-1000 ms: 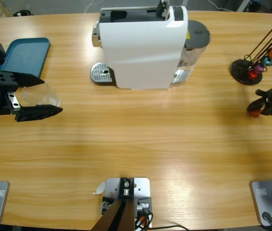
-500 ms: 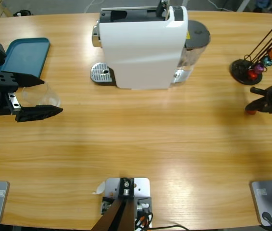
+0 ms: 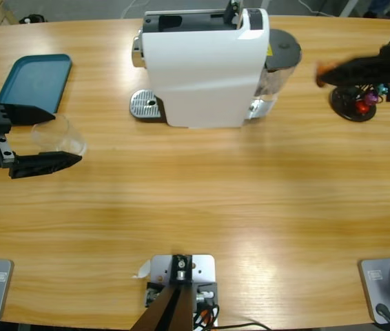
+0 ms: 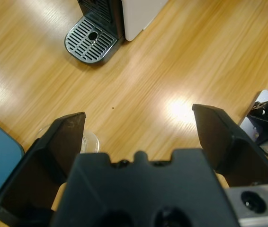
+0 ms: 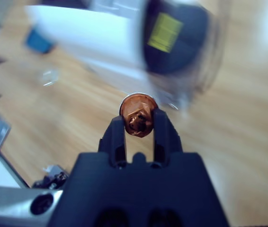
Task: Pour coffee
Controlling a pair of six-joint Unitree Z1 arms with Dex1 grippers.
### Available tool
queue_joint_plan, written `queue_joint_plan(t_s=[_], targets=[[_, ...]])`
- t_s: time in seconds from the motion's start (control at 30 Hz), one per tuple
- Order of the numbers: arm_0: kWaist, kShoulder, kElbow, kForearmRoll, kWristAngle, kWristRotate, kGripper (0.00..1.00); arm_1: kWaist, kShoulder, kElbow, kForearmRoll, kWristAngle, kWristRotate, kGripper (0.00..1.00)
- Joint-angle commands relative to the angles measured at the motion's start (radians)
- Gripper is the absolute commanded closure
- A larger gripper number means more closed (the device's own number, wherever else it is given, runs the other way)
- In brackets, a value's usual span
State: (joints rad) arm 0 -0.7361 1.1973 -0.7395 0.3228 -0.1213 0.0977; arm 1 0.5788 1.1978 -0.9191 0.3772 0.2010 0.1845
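A robotics test bench is indicated: a long wooden table is fitted with a white capsule coffee machine, a capsule rack and a teal tray.

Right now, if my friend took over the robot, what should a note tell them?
Left gripper: open above the empty clear cup, beside the blue tray.
Right gripper: shut on an orange capsule, up near the coffee machine and the capsule stand.
Done: capsule picked.
Left: load capsule, put cup on the drip tray, brew. No coffee visible yet.
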Motion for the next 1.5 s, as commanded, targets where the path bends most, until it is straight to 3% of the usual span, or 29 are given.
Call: queue_joint_plan(t_s=[0.03, 0.2, 0.47, 0.77, 0.97, 1.5], targets=[[-0.009, -0.073, 0.021, 0.038, -0.008, -0.006, 0.032, 0.082, 0.101, -0.003, -0.289, 0.209, -0.341, 1.000], [-0.008, -0.076, 0.006, 0.055, -0.006, -0.006, 0.032, 0.082, 0.229, -0.075, -0.328, 0.346, -0.536, 1.000], [-0.009, -0.042, 0.003, 0.052, 0.003, 0.004, 0.028, 0.082, 0.447, -0.285, -0.341, 0.434, -0.560, 1.000], [0.010, -0.002, -0.023, 0.042, 0.003, 0.012, 0.027, 0.082, 0.637, -0.442, -0.379, 0.428, -0.543, 1.000], [0.012, -0.001, -0.005, 0.041, 0.000, 0.012, 0.027, 0.082, 0.637, -0.439, -0.380, 0.328, -0.545, 1.000], [0.012, -0.022, 0.000, 0.041, 0.001, 0.009, 0.027, 0.090, 0.625, -0.278, -0.482, 0.285, -0.525, 1.000]])
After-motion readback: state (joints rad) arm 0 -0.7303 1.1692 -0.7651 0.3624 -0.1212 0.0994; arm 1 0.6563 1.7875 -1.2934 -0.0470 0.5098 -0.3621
